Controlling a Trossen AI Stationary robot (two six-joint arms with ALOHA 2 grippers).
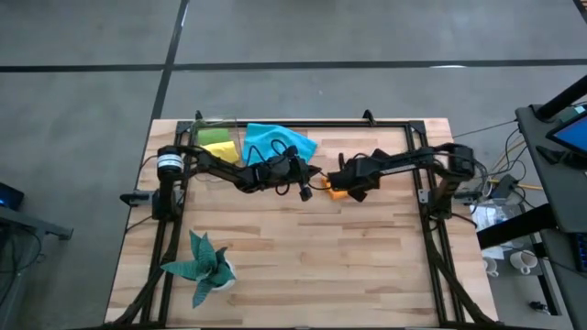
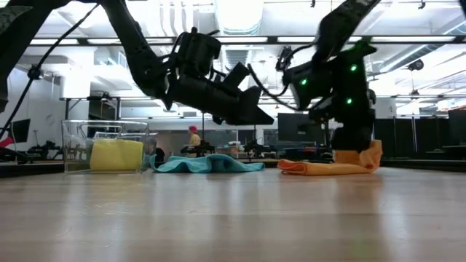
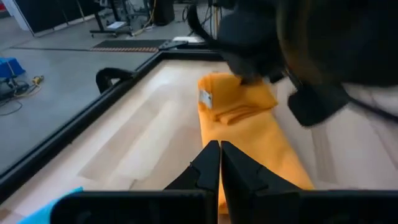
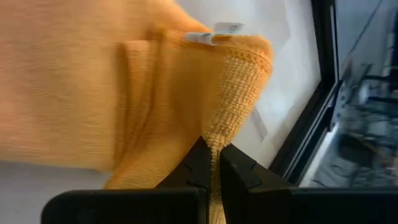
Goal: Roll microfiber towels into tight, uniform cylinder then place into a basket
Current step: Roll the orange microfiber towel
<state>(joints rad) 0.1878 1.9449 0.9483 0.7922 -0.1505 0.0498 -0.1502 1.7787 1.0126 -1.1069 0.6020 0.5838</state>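
Right gripper [image 4: 211, 163] pinches orange towel [image 3: 249, 134] edge; left gripper [image 3: 220, 163] hovers shut: roll evenly, keeping tension.

The orange towel [image 1: 337, 191] lies partly folded mid-table. The blue towel [image 1: 278, 140] lies crumpled beside the clear basket [image 1: 213, 137], which holds yellow and green ones.

The left pincer [image 3: 219, 163] is seen with its two dark fingers pressed together, poised over an orange towel [image 3: 249, 134] spread on the pale wooden desk [image 3: 143, 137]. The towel's far end is folded over, a white tag showing, and is met there by the right pincer [image 3: 258, 68]. A blue towel corner [image 3: 53, 202] is visible.
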